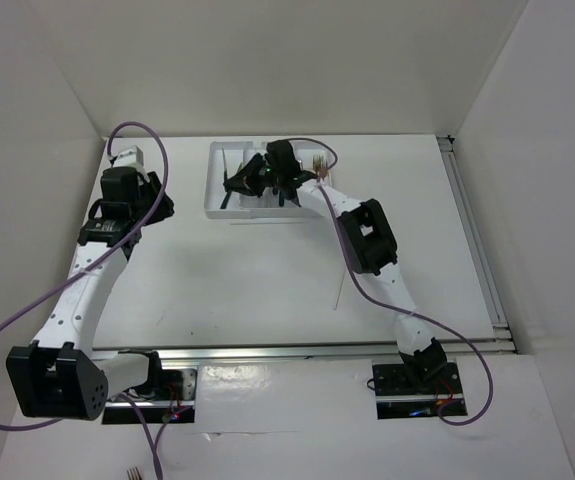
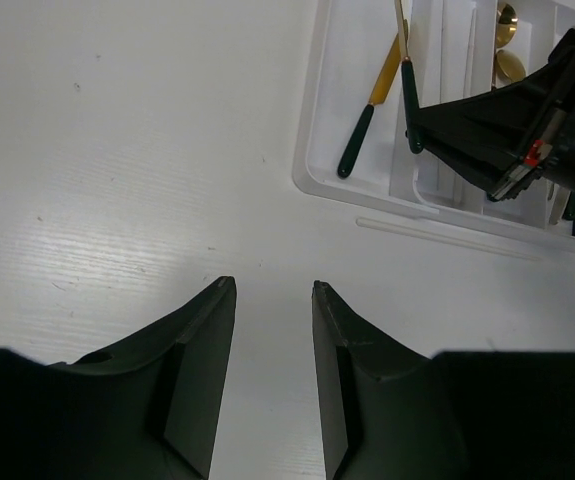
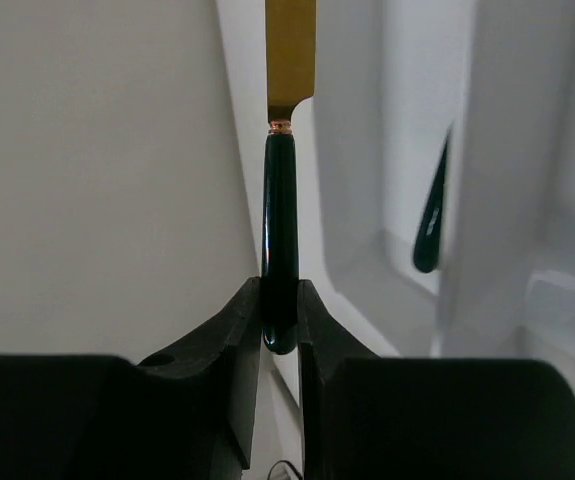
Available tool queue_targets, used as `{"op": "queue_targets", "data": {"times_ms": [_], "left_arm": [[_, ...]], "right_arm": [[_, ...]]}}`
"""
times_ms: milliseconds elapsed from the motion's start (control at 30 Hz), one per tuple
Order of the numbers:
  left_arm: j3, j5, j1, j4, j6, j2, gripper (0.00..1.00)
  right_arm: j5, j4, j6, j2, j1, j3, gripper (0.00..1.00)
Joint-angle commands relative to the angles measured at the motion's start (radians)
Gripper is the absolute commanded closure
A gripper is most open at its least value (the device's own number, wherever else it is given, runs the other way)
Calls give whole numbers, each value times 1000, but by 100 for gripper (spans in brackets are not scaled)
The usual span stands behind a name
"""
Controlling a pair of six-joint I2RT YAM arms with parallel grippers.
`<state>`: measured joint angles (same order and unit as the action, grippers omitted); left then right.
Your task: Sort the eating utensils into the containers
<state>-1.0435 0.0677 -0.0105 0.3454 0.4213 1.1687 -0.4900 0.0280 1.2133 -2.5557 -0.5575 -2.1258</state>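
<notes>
Operator: Now, status of the right jaws?
Technician: Clamped on the dark handle of a gold knife (image 3: 279,220), held over the white tray (image 2: 312,150).
Operator: Left jaws?
Technician: Apart, over the surface (image 2: 117,150), near the tray's left end.

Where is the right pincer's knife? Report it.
Right wrist view, centre: the knife is clamped by its teal handle in the right pincer, over the white tray's left end.

Gold knife (image 3: 279,220) with dark teal handle, white tray (image 2: 347,60), white table (image 2: 117,150), purple cables (image 1: 135,124), black jaws
</notes>
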Motion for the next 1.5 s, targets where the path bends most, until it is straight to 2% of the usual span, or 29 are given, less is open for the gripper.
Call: {"op": "queue_targets", "data": {"times_ms": [0,133,167,300,467,600,667,700,767,800,867,900,1000,1067,1133,1367,1467], "left_arm": [[-1,-16,13,-11,-7,-35,50],[8,-16,14,-11,-7,-44,49],[8,-25,14,-11,-7,-44,47],[17,-34,14,-2,-7,-44,44],[37,-77,14,-2,-16,-63,43],[46,-174,-13,-11,-96,-63,43],[46,-267,-40,-22,-156,-63,45],[46,-311,-40,-22,-218,-63,45],[46,-474,-68,1,-303,-49,46],[46,-596,-83,21,-400,-34,46],[4,-679,-106,84,-493,32,46],[-15,-737,-127,114,-588,63,46],[-108,-691,-178,202,-648,219,43],[-206,-675,-201,254,-725,358,44],[-252,-655,-233,283,-794,431,44],[-441,-481,-356,265,-1041,670,44],[-455,-419,-382,190,-1113,729,41]], "right_arm": [[54,0,-47,-27,5,-13,100],[13,64,-125,-57,5,-28,100],[2,64,-136,-70,5,-37,88],[-18,101,-179,-70,5,-37,68],[-41,139,-257,-42,5,-37,64],[-93,193,-395,44,5,0,62],[-116,214,-477,98,5,53,65],[-127,223,-571,164,5,79,65],[-127,253,-661,244,5,193,65],[-127,253,-760,320,5,226,63],[-107,211,-865,430,24,318,63],[-107,196,-947,468,37,348,61],[-93,127,-1046,596,120,458,60],[-93,81,-1136,650,172,530,60],[-68,70,-1198,732,252,582,60],[-78,-14,-1267,888,439,719,60],[-78,-14,-1267,936,490,770,60]]}}
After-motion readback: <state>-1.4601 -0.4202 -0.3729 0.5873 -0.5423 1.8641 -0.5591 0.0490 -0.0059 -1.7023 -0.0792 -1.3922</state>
